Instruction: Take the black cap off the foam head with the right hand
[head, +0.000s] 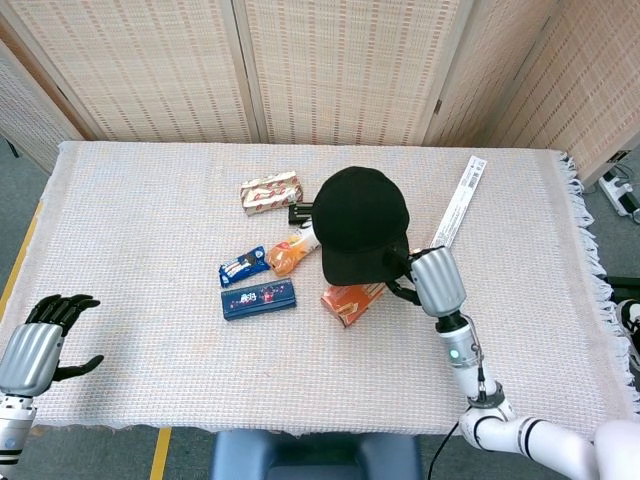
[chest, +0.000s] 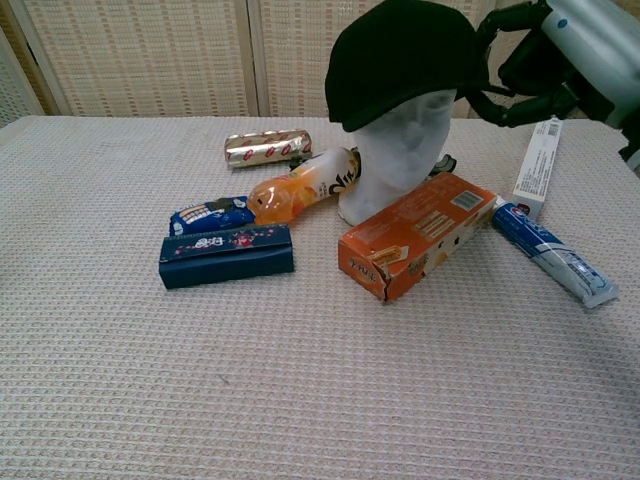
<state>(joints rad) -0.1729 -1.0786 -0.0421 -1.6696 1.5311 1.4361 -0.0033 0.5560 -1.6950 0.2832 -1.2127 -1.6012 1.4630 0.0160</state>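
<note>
The black cap (head: 360, 225) (chest: 400, 60) sits tilted on the white foam head (chest: 398, 155), its right side lifted so the face shows in the chest view. My right hand (head: 432, 281) (chest: 560, 55) grips the cap's brim at its right edge. In the head view the cap hides the foam head. My left hand (head: 38, 345) hovers open near the table's front left corner, far from the cap, holding nothing.
Around the foam head lie an orange box (chest: 420, 232), an orange bottle (chest: 305, 185), a dark blue box (chest: 227, 255), a blue snack packet (chest: 212, 213), a foil-wrapped pack (chest: 267, 148), a toothpaste tube (chest: 555, 253) and a long white box (head: 458, 206).
</note>
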